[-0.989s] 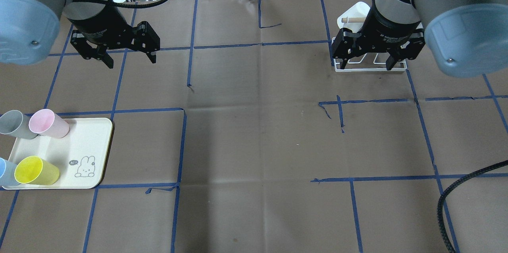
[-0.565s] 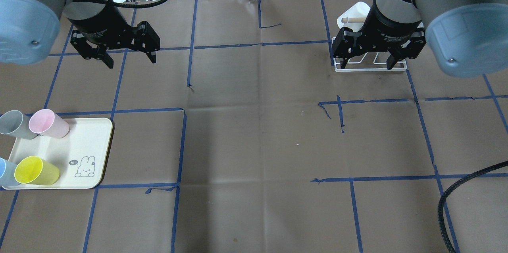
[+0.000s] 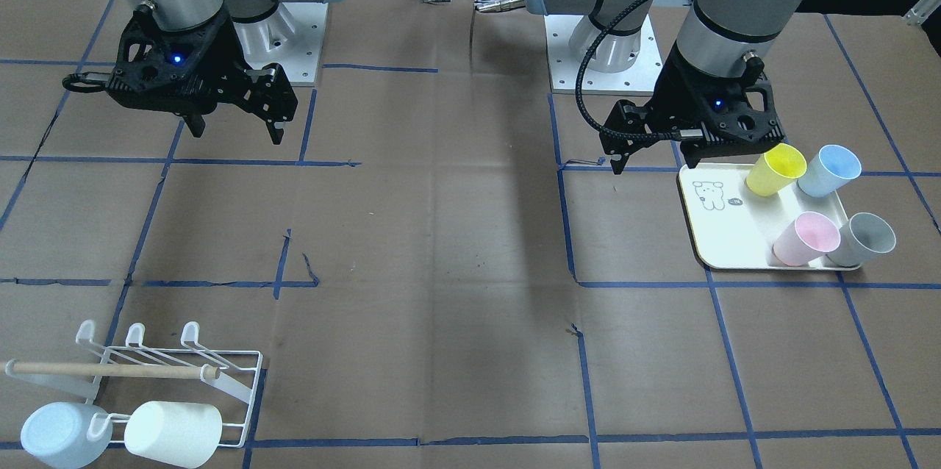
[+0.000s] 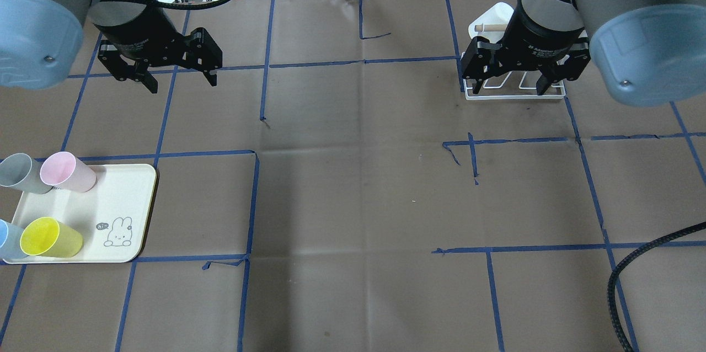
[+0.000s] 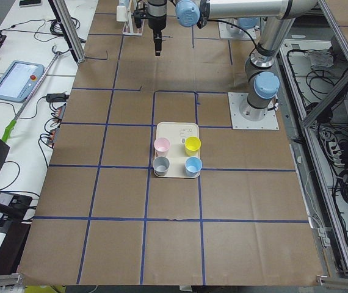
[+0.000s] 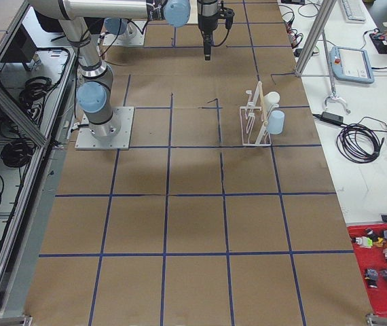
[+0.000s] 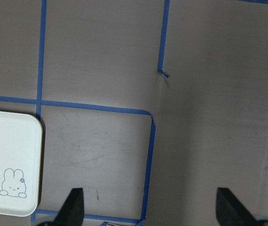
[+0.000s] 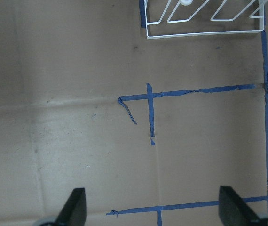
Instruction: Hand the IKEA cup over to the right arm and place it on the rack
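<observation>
1. Left tool [image 4: 182,84]: fingers spread, empty, hovering above the bench [image 4: 353,186] at the upper left of the overhead view. No pick has started.
2. Right tool [image 4: 511,91]: also spread and empty, hanging high above the bench, short of the rack [image 3: 220,353], at the upper right of the overhead view.
3. The candidate cups stand upright, mouths up, on the tray [image 4: 118,192] at the overhead view's lower left: pink cup [image 4: 69,171], grey cup [image 4: 19,172], yellow cup [image 4: 49,237], blue cup [image 4: 6,240]. The task names no colour.
4. Suggested step: take the left tool down over the pink or yellow cup, as both sit on the open side. Pinch it low on the wall, leaving the upper part free for the right tool at handover.
5. Pink touches grey and yellow touches blue, so keep the spread fingers clear of the neighbour.
6. The rack already holds a white cup [image 3: 173,432] and a light-blue cup [image 3: 55,434], bottom left of the front view. The three rear hooks look free.
7. Hard to see:
   - The overhead view cuts off the blue cup at its left edge, and the right arm covers most of the rack.
   - The left wrist view shows only a tray corner and no cups.
   - The side views are too small to judge the tools.
</observation>
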Action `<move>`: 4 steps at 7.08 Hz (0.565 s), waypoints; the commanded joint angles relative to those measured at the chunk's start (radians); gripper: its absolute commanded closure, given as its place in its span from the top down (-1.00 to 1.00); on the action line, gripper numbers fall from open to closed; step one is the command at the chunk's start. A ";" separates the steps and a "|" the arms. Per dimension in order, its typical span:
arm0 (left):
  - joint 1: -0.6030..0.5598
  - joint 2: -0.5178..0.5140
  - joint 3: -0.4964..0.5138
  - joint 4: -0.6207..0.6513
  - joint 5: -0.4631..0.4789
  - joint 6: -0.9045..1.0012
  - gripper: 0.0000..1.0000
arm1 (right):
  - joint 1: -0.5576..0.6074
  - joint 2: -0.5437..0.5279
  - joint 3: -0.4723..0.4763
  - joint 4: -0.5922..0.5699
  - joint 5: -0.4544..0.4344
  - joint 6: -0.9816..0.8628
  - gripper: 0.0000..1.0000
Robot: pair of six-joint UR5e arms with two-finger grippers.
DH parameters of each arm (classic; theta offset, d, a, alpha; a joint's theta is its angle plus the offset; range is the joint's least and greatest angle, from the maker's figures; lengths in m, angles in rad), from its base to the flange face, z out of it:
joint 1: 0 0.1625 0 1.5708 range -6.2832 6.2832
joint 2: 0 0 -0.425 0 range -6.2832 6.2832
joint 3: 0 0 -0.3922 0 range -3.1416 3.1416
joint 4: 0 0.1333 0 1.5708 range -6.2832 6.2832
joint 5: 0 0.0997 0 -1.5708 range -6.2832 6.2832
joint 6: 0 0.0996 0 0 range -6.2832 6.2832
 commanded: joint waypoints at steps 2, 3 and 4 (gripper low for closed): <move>0.000 0.002 -0.001 -0.001 0.000 0.000 0.99 | -0.001 0.002 -0.001 -0.002 0.000 0.005 0.99; 0.000 0.001 -0.001 0.000 0.000 0.000 0.99 | -0.001 0.002 0.001 -0.002 0.002 0.008 0.99; 0.000 -0.001 0.000 0.000 0.000 0.000 0.99 | -0.001 0.002 0.001 -0.001 0.002 0.011 0.99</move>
